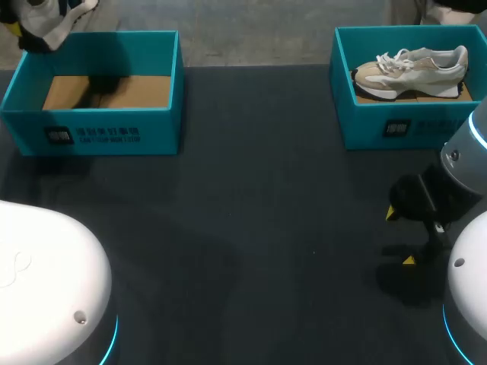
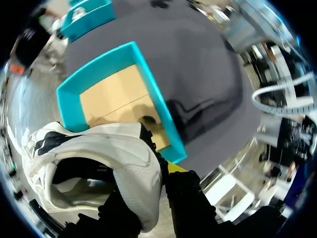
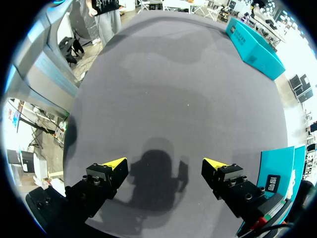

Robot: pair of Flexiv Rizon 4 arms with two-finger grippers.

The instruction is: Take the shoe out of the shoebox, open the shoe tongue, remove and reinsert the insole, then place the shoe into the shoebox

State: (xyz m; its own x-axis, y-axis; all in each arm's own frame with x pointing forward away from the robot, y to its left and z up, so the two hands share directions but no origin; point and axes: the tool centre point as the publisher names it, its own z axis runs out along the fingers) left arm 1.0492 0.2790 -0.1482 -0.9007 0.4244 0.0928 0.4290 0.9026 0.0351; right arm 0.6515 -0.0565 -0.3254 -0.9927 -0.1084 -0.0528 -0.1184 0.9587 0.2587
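A white shoe with black marks point(image 2: 99, 163) hangs above the far rim of the left teal shoebox point(image 2: 163, 119), with my left gripper point(image 2: 157, 171) shut on its heel collar; one yellow tip shows beside the shoe, the other is hidden behind it. In the head view this shoe point(image 1: 59, 21) and the left gripper point(image 1: 34, 36) sit at the far left corner, over the left shoebox point(image 1: 99, 129), whose cardboard floor is bare. A second beige and white shoe point(image 1: 411, 68) lies in the right shoebox point(image 1: 380, 125). My right gripper point(image 3: 164, 164) is open above bare table at the near right point(image 1: 401, 237).
The dark grey table point(image 1: 251, 228) stretches between the two boxes. In the right wrist view the right shoebox's wall point(image 3: 277, 173) stands close beside the right finger, and the left shoebox point(image 3: 252, 47) lies far ahead.
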